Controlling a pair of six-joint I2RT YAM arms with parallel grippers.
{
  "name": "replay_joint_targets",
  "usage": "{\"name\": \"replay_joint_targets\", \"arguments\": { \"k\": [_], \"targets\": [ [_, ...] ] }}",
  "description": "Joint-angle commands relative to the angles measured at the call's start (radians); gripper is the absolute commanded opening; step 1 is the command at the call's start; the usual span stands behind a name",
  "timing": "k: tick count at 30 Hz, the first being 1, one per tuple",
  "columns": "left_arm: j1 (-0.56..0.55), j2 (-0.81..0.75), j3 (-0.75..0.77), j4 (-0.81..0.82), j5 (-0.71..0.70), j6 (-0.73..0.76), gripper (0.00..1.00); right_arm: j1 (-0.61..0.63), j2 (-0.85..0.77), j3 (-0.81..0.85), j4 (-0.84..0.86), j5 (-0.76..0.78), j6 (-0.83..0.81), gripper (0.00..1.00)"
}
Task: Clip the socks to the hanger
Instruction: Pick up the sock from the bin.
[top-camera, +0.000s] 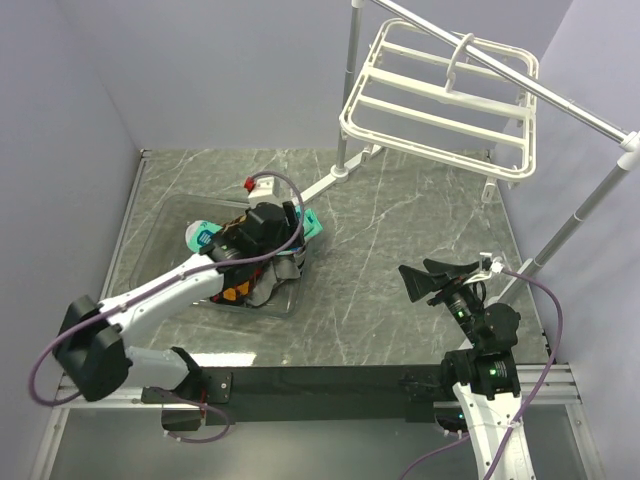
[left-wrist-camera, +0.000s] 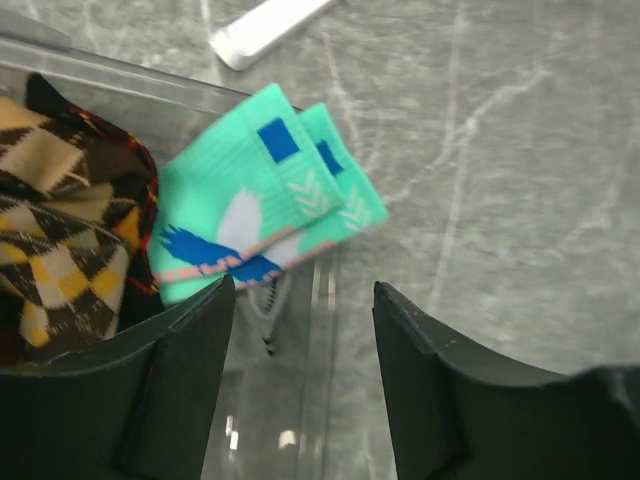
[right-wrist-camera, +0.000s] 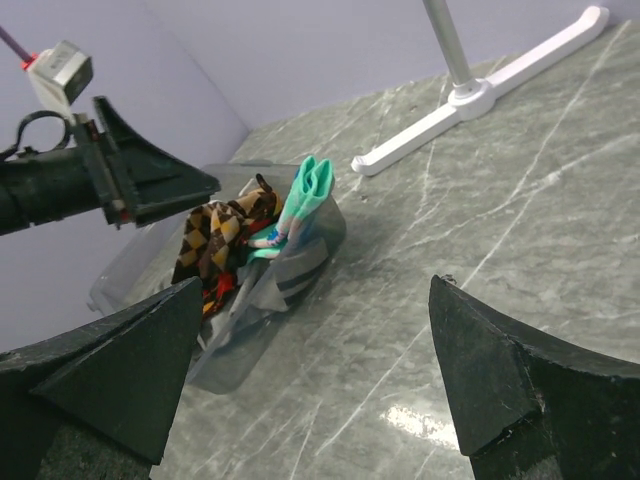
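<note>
A pair of mint-green socks (left-wrist-camera: 260, 200) with white and blue marks hangs over the right rim of a clear plastic bin (left-wrist-camera: 325, 300). Argyle socks (left-wrist-camera: 60, 230) lie inside the bin to their left. My left gripper (left-wrist-camera: 300, 290) hovers just short of the mint socks, its jaws apart with the bin's rim between them and nothing gripped. From above, the left gripper (top-camera: 290, 232) is over the bin beside the mint socks (top-camera: 315, 226). The white hanger (top-camera: 440, 100) hangs from the pole at the back right. My right gripper (top-camera: 440, 275) stands open over the table, far from the bin.
The silver pole stand (top-camera: 345, 120) rises behind the bin, and its white foot (right-wrist-camera: 480, 90) lies across the table. A grey striped sock (right-wrist-camera: 290, 270) lies inside the bin. Purple walls close in the left, back and right.
</note>
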Motion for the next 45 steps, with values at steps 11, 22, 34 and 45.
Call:
{"name": "replay_joint_targets", "arguments": {
  "k": [11, 22, 34, 45],
  "targets": [
    [0.001, 0.229, 0.134, 0.145, -0.067, 0.166, 0.69, 0.003, 0.005, 0.033, -0.017, 0.017, -0.017, 1.00],
    [0.007, 0.352, 0.192, 0.147, -0.121, 0.145, 0.65, 0.003, 0.007, 0.025, -0.020, 0.005, -0.014, 1.00],
    [0.028, 0.427, 0.198, 0.177, -0.064, 0.123, 0.58, 0.002, -0.016, 0.001, -0.031, 0.001, -0.010, 1.00],
    [0.058, 0.398, 0.145, 0.243, -0.063, 0.100, 0.08, 0.003, 0.028, 0.022, -0.043, -0.005, -0.040, 1.00]
  ]
}}
